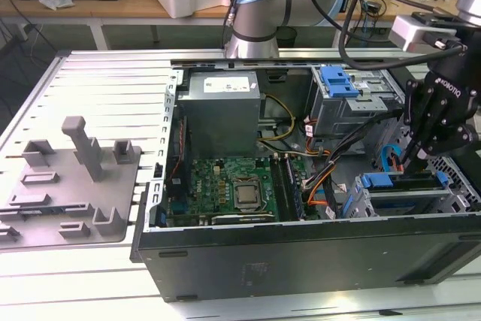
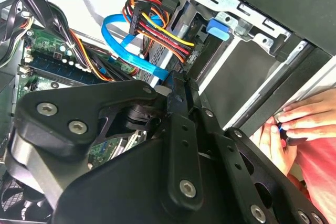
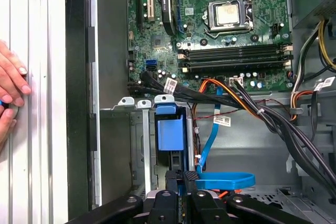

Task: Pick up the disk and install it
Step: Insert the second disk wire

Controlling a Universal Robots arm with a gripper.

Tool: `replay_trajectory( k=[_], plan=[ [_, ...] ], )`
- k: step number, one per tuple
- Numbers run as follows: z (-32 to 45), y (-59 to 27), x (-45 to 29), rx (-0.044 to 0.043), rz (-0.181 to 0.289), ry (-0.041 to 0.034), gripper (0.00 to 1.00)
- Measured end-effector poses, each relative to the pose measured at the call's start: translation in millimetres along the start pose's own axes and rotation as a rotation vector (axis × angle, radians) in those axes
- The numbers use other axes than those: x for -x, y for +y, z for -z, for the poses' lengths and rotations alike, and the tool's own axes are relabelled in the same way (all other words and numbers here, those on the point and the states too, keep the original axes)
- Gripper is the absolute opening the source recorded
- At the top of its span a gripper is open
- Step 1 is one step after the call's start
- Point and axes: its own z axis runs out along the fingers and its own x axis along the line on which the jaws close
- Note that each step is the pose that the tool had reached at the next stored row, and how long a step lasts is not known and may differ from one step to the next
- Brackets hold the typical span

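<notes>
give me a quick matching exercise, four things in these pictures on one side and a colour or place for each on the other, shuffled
Things:
1. flat data cable
2. processor socket
3. power supply box
4. fixture block

Colour or place:
A. grey, on the slatted table outside the case, at the exterior view's left
B. bright blue, looping near the drive cage
C. grey metal, in the far corner of the open case
D. silver square in the middle of the green motherboard

Pairs: 1-B, 2-D, 3-C, 4-A
</notes>
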Motion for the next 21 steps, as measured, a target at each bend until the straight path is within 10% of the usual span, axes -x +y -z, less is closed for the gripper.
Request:
replay_trajectory(
  k=[21],
  plan=[
    [-4.8,-1.3,0.9,0.0000,0.000,0.0000,0.16]
  ],
)
